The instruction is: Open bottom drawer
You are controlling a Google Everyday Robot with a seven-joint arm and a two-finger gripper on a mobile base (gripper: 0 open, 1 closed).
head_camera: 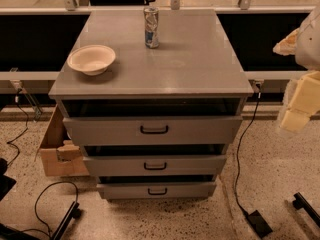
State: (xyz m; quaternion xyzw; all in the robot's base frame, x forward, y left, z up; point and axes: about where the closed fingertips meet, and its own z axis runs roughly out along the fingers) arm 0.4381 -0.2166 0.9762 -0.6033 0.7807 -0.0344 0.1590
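The grey cabinet (200, 69) stands in the middle of the camera view with three drawers stacked in its front. The bottom drawer (125, 190) is the lowest, a flat grey front with a small black loop handle (157, 191). A dark gap shows above its front edge, and its inside is hidden. The gripper (299, 108), cream-coloured, hangs at the right edge of the view. It is higher than the top drawer (100, 130), well right of the cabinet and well above the bottom drawer, touching nothing.
A white bowl (91, 59) and a drink can (151, 27) stand on the cabinet top. A cardboard box (57, 151) sits on the floor at the left. Cables, a black power brick (258, 223) and a black leg (306, 206) lie on the speckled floor.
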